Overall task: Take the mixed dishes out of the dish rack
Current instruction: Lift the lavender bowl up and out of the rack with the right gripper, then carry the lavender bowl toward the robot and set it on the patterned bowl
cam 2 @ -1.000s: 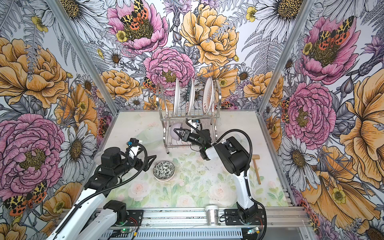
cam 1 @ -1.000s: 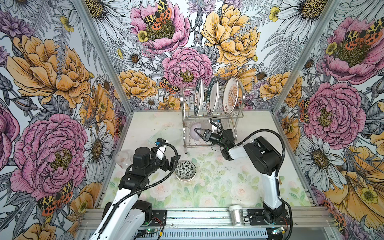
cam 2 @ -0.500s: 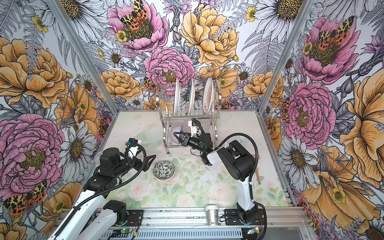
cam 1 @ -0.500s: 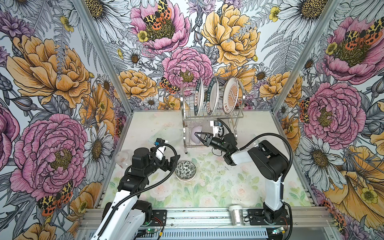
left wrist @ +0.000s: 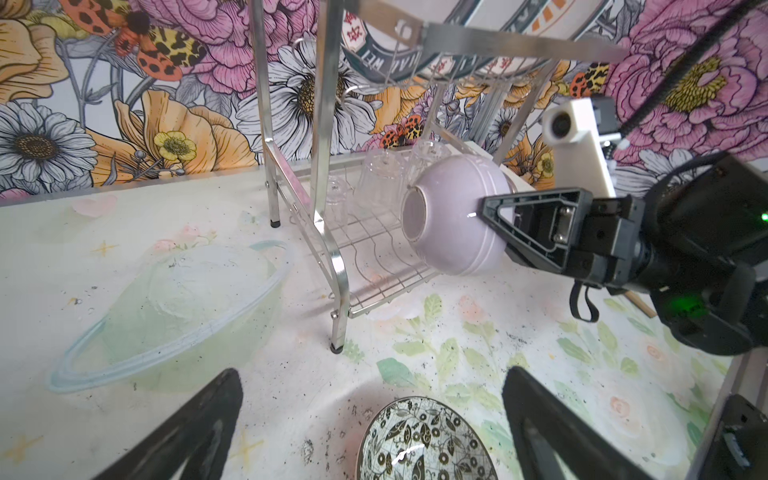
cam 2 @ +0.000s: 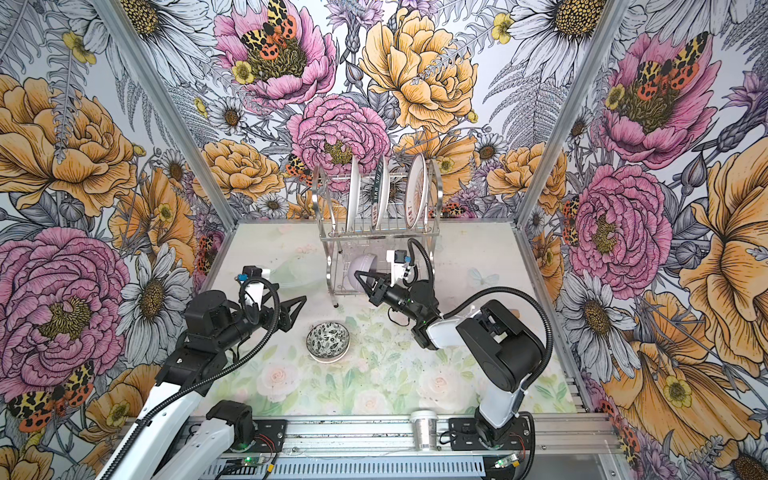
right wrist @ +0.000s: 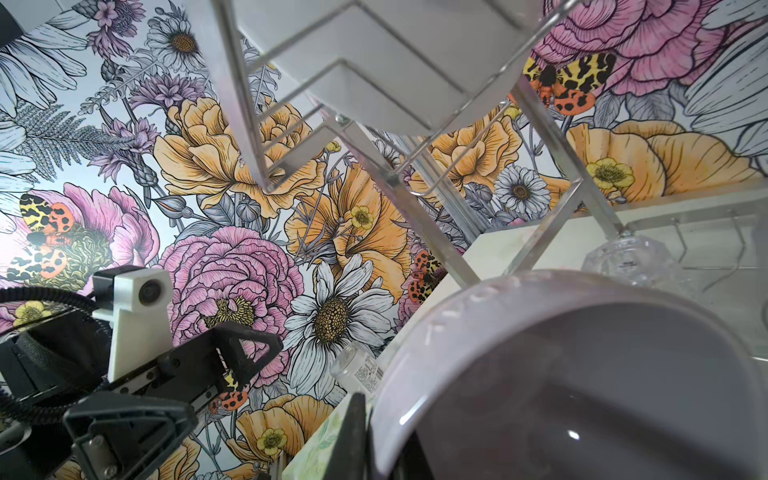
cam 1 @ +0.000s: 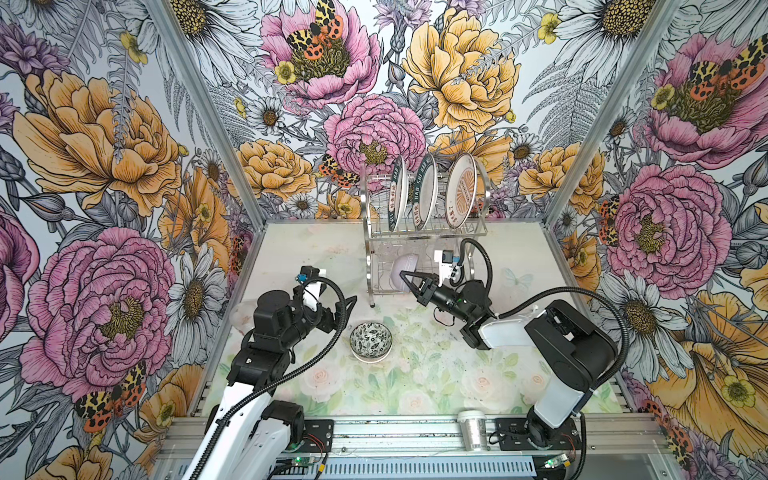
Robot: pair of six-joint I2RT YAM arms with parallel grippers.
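Pastel flower print is covering the desk (cam 1: 415, 374), with walls of big painted peonies and daisies rising around it. Nearest the front, on the metal rail behind both claws, a silver glittery cup (cam 1: 471, 428) with a white lid is standing upright.

The left claw (left wrist: 374, 374) is hovering well above the desk, released, with its fingers (left wrist: 199, 424) spread wide and grasping nothing. Close beside it, toward the front rail, the floral-patterned bowl (cam 1: 370, 341) is sitting upright on the desk, touching neither claw. Just past the left claw, a translucent tub (left wrist: 174, 299) is lying on the desk beside the left side of the dish rack (cam 1: 370, 266).

Farther out, the right claw (cam 1: 409, 279) is reaching into the rack's lower tier, clenched on the rim of the lavender bowl (left wrist: 453, 224). That bowl is hanging in the air, turned on its side at the shelf's front edge, with its foot facing the left claw and its hollow facing the right wrist camera.

Beyond the right claw, small clear glasses (left wrist: 380, 183) are standing mouth-down on the same shelf. Above that claw, three plates are standing on edge in the upper tier's slots. Two are green-lettered plates (cam 1: 397, 195), and on their right is the sunburst plate (cam 1: 461, 191).
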